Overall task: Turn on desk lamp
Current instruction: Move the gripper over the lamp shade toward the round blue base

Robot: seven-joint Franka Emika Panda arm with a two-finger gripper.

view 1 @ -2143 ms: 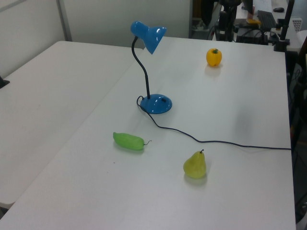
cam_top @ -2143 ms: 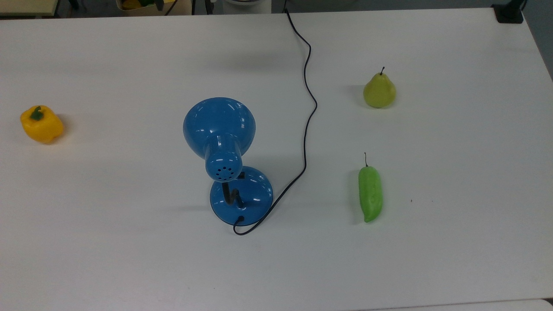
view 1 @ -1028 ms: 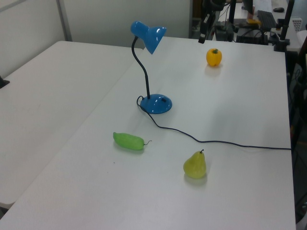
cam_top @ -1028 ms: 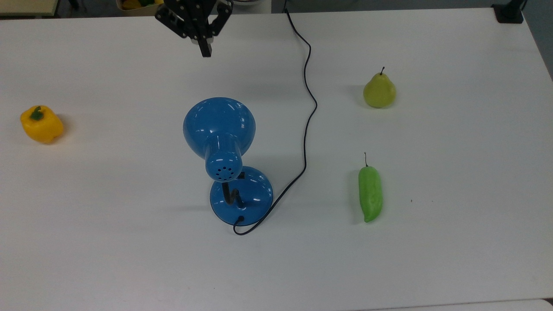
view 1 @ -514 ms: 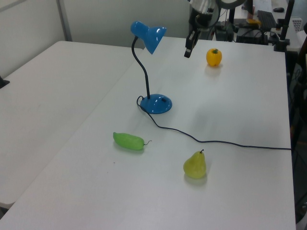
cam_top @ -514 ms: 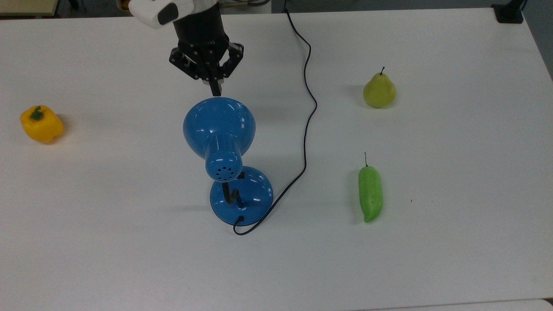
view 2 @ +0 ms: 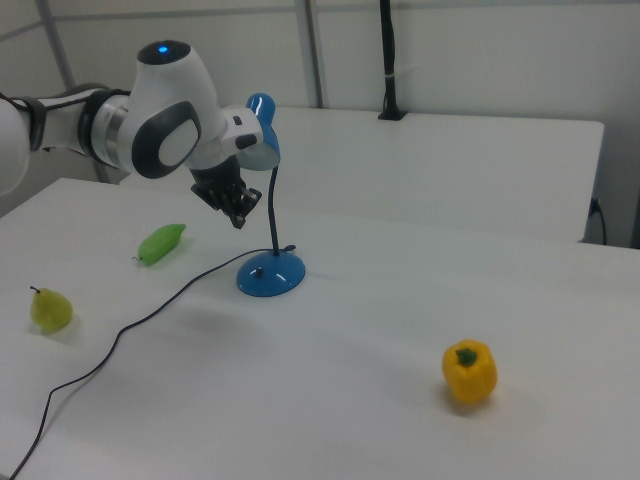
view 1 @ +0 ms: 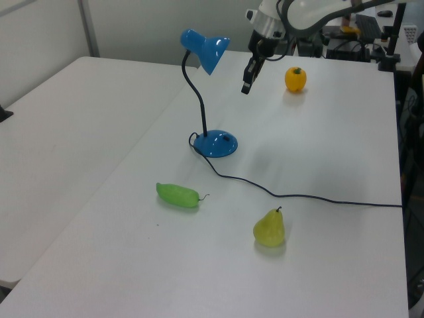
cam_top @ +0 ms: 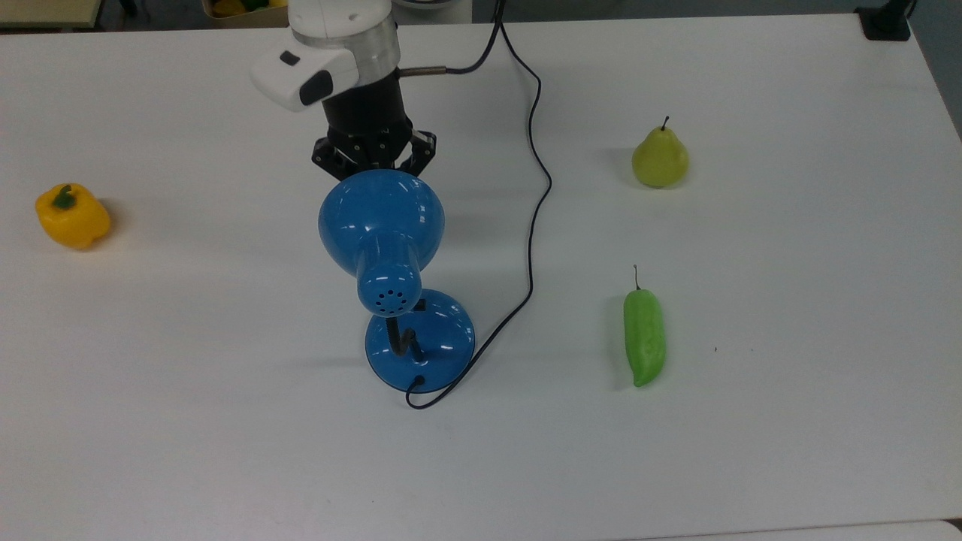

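Note:
The glossy blue desk lamp stands mid-table, its cone shade (cam_top: 381,218) above the round base (cam_top: 421,342). A black bendy neck (view 1: 196,93) joins them, and a small black switch (cam_top: 419,305) sits on the base. The thin black cord (cam_top: 535,188) runs off toward the top view's top edge. My gripper (view 1: 245,88) hangs in the air just in front of the shade's open mouth, pointing down, fingers shut and holding nothing. In the right view the gripper (view 2: 240,218) is above and to the left of the base (view 2: 271,274). From the top view the shade hides the fingertips.
A yellow bell pepper (cam_top: 72,216) lies at the top view's far left. A pear (cam_top: 660,158) and a long green vegetable (cam_top: 644,336) lie on the top view's right. My white arm (cam_top: 353,68) reaches in from the top view's top edge.
The arm came in from the top view's top edge and travelled down toward the lamp shade. The fingertips now sit behind the shade's rim. The lamp and fruit have not moved.

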